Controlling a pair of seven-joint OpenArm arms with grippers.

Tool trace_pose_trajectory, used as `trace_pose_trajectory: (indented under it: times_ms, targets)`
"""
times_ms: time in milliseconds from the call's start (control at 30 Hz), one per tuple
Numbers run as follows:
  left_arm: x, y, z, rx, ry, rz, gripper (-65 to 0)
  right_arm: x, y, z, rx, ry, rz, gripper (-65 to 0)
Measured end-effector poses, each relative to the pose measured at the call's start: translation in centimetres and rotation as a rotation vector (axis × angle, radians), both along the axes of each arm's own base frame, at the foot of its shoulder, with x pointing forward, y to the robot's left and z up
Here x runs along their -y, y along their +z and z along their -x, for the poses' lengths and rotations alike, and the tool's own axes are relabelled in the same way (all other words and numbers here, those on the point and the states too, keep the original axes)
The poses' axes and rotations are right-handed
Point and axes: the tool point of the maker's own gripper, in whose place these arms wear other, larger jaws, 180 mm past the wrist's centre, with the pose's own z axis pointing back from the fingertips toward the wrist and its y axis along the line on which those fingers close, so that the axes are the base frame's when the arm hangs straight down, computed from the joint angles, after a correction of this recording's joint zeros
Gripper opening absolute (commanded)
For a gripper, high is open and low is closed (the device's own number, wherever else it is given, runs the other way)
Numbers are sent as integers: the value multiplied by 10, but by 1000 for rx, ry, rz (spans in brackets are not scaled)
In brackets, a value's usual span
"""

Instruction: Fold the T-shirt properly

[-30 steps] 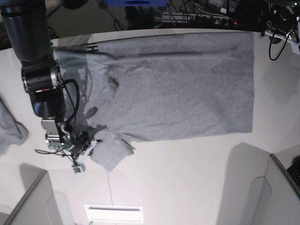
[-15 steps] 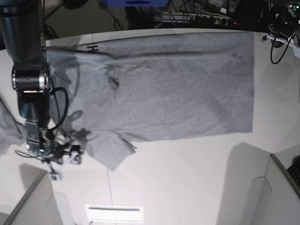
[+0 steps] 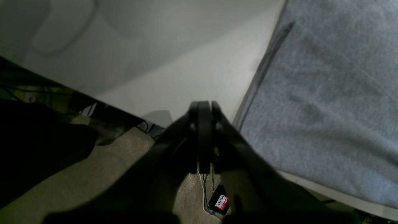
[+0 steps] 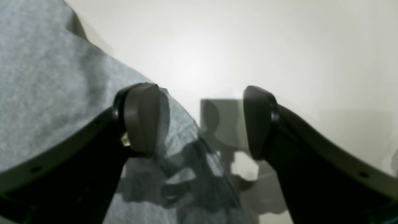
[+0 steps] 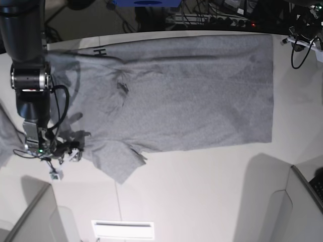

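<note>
The heather-grey T-shirt (image 5: 186, 91) lies spread flat on the white table (image 5: 202, 191), with a bit of black lettering (image 5: 99, 51) showing at its far left top. Its near sleeve (image 5: 118, 161) lies flat, pointing to the table's front. My right gripper (image 5: 65, 151) is open and empty just left of that sleeve. In the right wrist view the gripper (image 4: 199, 121) has its fingers (image 4: 140, 118) wide apart, with the sleeve edge (image 4: 46, 77) under the left one. My left gripper (image 3: 203, 105) is shut and empty above the table edge, beside the shirt's hem (image 3: 326, 109).
Another grey cloth (image 5: 7, 136) hangs at the left edge. Grey partitions stand at the front left (image 5: 35, 217) and front right (image 5: 298, 201). Cables and power strips (image 5: 212, 17) run behind the table. Floor (image 3: 108, 174) shows beyond the table edge by the left gripper.
My right gripper has let go of the bunched sleeve and moved left off it. The sleeve has spread out flat. The rest of the shirt has not moved.
</note>
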Motion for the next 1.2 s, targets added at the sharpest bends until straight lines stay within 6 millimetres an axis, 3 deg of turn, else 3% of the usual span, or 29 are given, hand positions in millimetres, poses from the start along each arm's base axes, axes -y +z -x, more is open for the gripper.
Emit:
trace_pose_trajectory:
  times_ms: [300, 433, 500, 667, 800, 933, 1133, 1200]
  targets:
    - [0, 0, 2, -5, 0, 1, -650, 2, -8, 5, 3, 25, 41, -267]
    - [0, 0, 2, -3, 0, 1, -650, -7, -10, 3, 24, 64, 77, -284]
    - [0, 0, 2, -5, 0, 1, -650, -11, -11, 3, 24, 74, 79, -354]
    - [0, 0, 2, -4, 1, 1, -650, -19, -12, 3, 29, 87, 61, -650]
    - [0, 1, -4, 12, 1, -1, -650, -19, -12, 3, 29, 87, 61, -650]
    - [-1, 7, -25, 42, -37, -15, -650, -17, -11, 2, 32, 86, 65, -650]
    - [17, 12, -89, 92, -217, -6, -650, -5, -6, 5, 21, 17, 29, -650]
    - [14, 7, -106, 91, -224, 3, -650, -1, -5, 10, -12, 14, 41, -650]
